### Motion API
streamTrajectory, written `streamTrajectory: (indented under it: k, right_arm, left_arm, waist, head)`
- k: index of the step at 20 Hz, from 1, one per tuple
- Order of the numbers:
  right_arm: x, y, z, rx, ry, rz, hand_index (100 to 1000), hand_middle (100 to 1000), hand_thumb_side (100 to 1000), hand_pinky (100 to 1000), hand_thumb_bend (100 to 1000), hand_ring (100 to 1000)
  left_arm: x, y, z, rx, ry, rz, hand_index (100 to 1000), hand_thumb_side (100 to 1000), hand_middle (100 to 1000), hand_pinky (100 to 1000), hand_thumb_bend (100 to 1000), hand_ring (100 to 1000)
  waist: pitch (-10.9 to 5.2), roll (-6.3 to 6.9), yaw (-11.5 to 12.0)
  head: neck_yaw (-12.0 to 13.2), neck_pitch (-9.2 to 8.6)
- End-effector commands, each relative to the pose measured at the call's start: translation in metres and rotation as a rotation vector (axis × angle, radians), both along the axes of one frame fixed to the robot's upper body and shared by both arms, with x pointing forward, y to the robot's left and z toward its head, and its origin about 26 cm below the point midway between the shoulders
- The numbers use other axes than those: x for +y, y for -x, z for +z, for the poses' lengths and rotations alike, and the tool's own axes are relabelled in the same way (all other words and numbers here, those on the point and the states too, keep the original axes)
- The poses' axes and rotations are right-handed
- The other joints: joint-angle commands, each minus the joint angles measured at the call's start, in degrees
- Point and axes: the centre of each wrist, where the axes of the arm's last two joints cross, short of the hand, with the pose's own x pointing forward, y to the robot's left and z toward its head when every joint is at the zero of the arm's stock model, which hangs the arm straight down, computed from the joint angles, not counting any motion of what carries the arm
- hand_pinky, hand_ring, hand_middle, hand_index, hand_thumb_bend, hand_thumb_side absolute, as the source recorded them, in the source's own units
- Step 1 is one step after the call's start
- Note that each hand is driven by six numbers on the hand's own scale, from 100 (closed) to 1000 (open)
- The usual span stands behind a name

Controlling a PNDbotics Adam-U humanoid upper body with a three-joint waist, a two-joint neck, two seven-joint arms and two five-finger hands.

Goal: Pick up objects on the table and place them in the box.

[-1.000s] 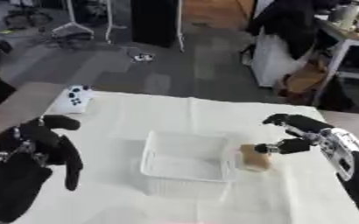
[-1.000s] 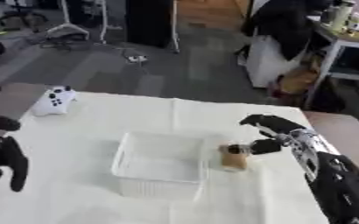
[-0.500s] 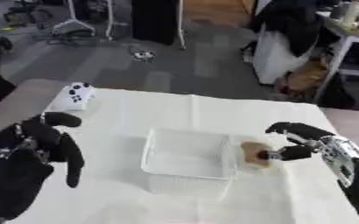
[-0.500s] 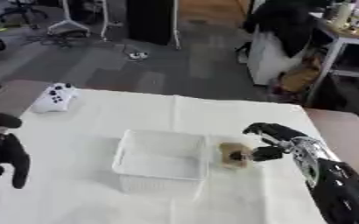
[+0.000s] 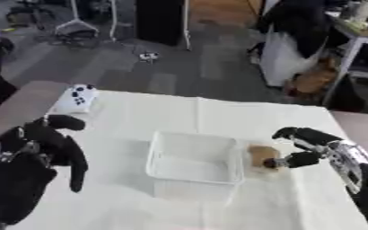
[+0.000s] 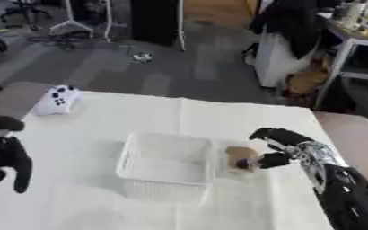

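Near the middle of the table (image 5: 218, 112), which is covered with a white cloth, sits a clear white box (image 5: 193, 162), open at the top. Nothing visible inside it. Just off the box's right wall lies a small brown object (image 5: 260, 156), light tan with a darker end; can't tell what it is. It is outside the box, on the cloth, touching or almost touching the wall.

Right hand (image 5: 306, 146) comes in from the table's right edge, open, upper fingers arched above and to the right of the brown object, thumb tip at its right end. It is not pinching the object; object sits on the cloth, not lifted.

Left hand (image 5: 42, 146) shows at the table's near left corner, black, fingers relaxed and spread, one hanging down, holding nothing. Well apart from the box.

White game controller (image 5: 76, 97) lies at the table's far left corner, near the edge, apart from both hands.

Beyond the far edge: grey floor, dark furniture, a desk at the far right.
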Motion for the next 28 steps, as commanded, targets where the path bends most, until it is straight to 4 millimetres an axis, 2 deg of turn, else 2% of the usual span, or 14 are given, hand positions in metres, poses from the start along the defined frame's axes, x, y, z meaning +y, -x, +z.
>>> streamTrajectory:
  k: [1, 17, 21, 24, 28]
  right_arm:
    - [-0.001, -0.002, 0.024, -0.039, 0.041, 0.031, 946, 938, 982, 1000, 859, 917]
    - [0.003, -0.003, 0.019, 0.006, 0.062, 0.047, 947, 938, 936, 1000, 809, 921]
    - [0.005, -0.004, 0.018, 0.001, 0.062, 0.043, 959, 943, 954, 1000, 813, 921]
    - [0.011, -0.006, 0.025, -0.045, 0.058, 0.028, 974, 938, 988, 1000, 839, 911]
    - [0.019, -0.011, 0.031, -0.104, 0.054, -0.001, 973, 925, 1000, 1000, 843, 905]
  left_arm:
    - [0.0, 0.001, 0.011, -0.037, -0.008, -0.008, 733, 834, 765, 313, 592, 553]
    - [-0.001, 0.001, 0.011, -0.038, -0.008, -0.008, 733, 835, 765, 312, 593, 552]
    - [-0.001, 0.001, 0.011, -0.038, -0.009, -0.008, 733, 836, 765, 312, 592, 552]
    - [-0.002, 0.001, 0.012, -0.042, -0.01, -0.011, 733, 836, 764, 311, 593, 552]
    - [-0.004, 0.0, 0.014, -0.049, -0.01, -0.019, 733, 840, 765, 310, 593, 552]
  waist:
    - [-0.7, 0.26, 0.05]
    - [-0.64, 0.25, 0.1]
    - [-0.55, 0.27, 0.08]
    - [-0.27, 0.28, 0.16]
    - [0.39, 0.26, 0.25]
  head:
    - [0.2, -0.22]
    - [0.57, 0.02]
    - [0.64, -0.08]
    - [0.55, -0.24]
    - [0.6, -1.4]
